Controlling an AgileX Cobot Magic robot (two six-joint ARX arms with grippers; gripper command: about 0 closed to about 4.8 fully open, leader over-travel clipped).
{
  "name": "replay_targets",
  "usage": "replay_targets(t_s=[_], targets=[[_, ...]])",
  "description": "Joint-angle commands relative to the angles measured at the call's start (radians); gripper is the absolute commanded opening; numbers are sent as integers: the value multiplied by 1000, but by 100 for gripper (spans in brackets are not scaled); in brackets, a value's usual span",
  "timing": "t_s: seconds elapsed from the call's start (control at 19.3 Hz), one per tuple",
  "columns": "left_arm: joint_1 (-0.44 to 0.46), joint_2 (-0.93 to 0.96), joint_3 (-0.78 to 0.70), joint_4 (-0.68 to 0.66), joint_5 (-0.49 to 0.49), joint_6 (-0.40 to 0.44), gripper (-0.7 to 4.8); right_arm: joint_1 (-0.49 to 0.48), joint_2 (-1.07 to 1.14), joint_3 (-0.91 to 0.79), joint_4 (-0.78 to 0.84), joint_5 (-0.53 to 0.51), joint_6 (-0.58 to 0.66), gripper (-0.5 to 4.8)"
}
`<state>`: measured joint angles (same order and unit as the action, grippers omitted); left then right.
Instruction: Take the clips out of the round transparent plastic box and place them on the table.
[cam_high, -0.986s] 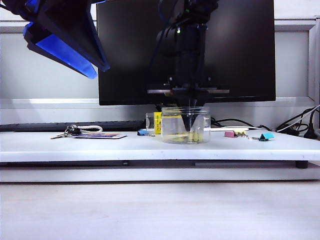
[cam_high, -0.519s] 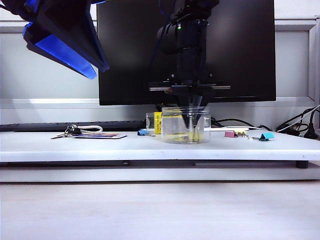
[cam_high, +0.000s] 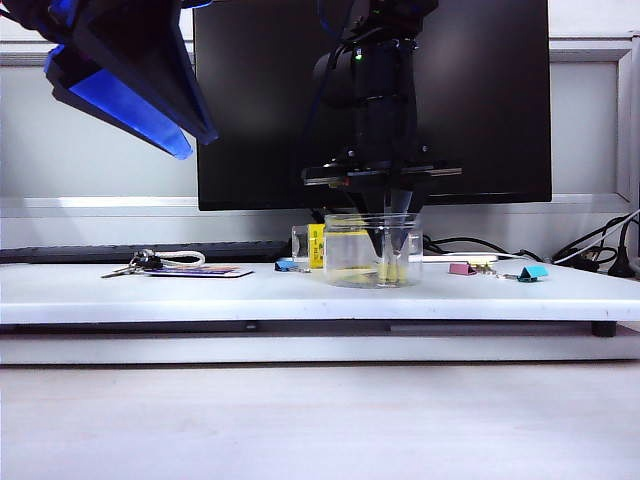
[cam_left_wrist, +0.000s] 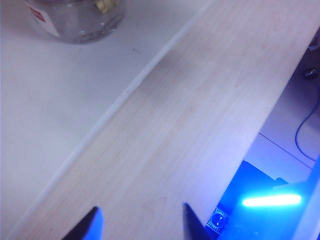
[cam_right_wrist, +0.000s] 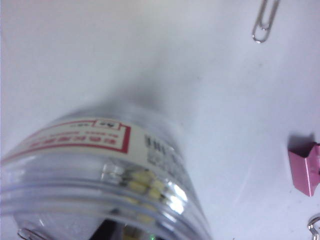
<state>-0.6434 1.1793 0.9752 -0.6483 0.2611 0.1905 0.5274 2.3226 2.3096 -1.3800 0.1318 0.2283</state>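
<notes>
The round transparent plastic box (cam_high: 372, 250) stands mid-bench (cam_high: 200, 290), pale clips (cam_right_wrist: 142, 182) blurred inside. The right claw (cam_high: 388, 262) reaches in — its grip unreadable through the plastic. The left claw (cam_left_wrist: 140, 222) hangs spread and empty, cut off by the frame.

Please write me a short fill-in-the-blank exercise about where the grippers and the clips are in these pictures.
1. The right gripper reaches down inside the round transparent plastic box, among the pale-yellow ____.
2. The left gripper hangs over the bare wooden surface beside the table with its jaws ____.
3. A pink clip and a teal clip lie on the table, ____ the box.

Missing words: clips; open; outside
</notes>
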Motion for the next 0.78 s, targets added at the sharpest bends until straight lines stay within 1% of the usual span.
replay_targets(t_s=[0.05, 0.26, 0.47, 0.78], targets=[[-1, -2, 3, 7, 5, 5, 214, 1, -8, 3, -6, 0, -5, 87], [-1, -2, 3, 7, 5, 5, 214, 1, -8, 3, -8, -3, -3, 91], [-1, -2, 3, 8, 5, 7, 214, 5, -9, 3, -8, -61, 9, 109], [-1, -2, 3, 8, 5, 13, 214, 11, -9, 1, -9, -59, 12, 109]])
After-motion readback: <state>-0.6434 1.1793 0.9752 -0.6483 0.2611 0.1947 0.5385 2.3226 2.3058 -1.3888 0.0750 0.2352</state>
